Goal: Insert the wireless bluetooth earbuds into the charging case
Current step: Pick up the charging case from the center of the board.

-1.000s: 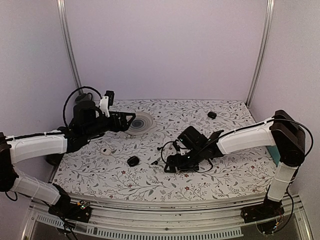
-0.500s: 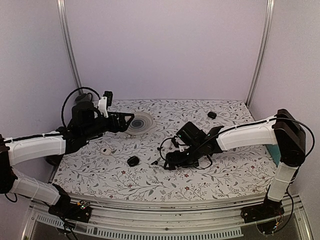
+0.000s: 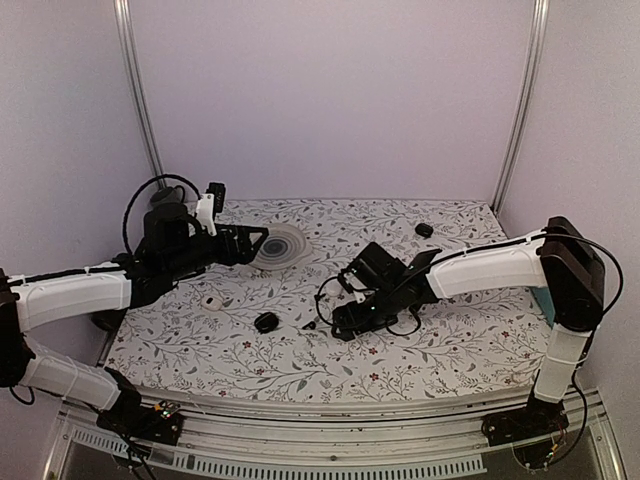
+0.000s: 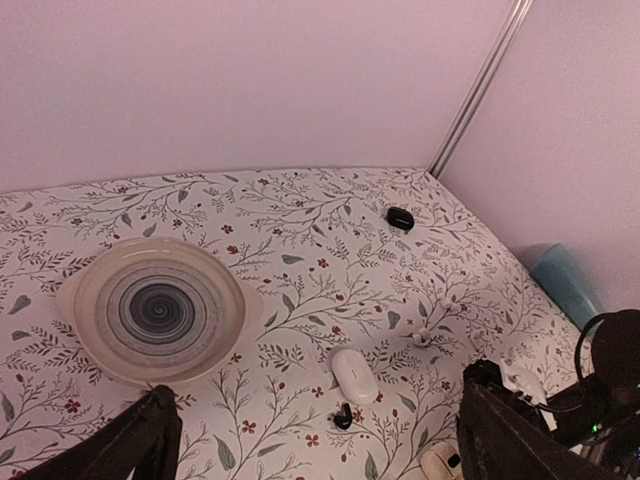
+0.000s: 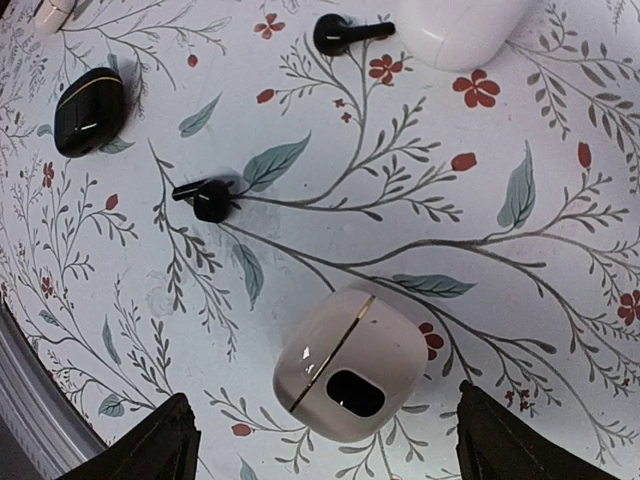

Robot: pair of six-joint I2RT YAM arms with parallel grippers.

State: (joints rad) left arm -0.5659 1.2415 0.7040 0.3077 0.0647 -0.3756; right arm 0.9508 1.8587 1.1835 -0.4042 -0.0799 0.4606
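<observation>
Two tiny white earbuds [image 4: 422,337] lie on the flowered cloth right of a closed white oval case [image 4: 355,375], whose edge also shows in the right wrist view [image 5: 460,28]. A closed beige case [image 5: 350,365] with a gold seam and a dark window lies between my right gripper's [image 5: 325,442] open fingers, untouched. That gripper [image 3: 340,325] hovers low at mid-table. My left gripper [image 4: 320,440] is open and empty, held above the cloth near the plate [image 3: 255,245]. The white earbuds do not show in the right wrist view.
A striped ceramic plate [image 4: 155,310] sits at the back left. Two black earbuds [image 5: 345,33] [image 5: 205,197] and a black case [image 5: 88,110] lie near the right gripper. Another small black item [image 3: 424,230] sits at the back right. A small white object [image 3: 211,303] lies at the left.
My right gripper has shifted slightly left and away over the cloth, staying open. The left arm has barely moved.
</observation>
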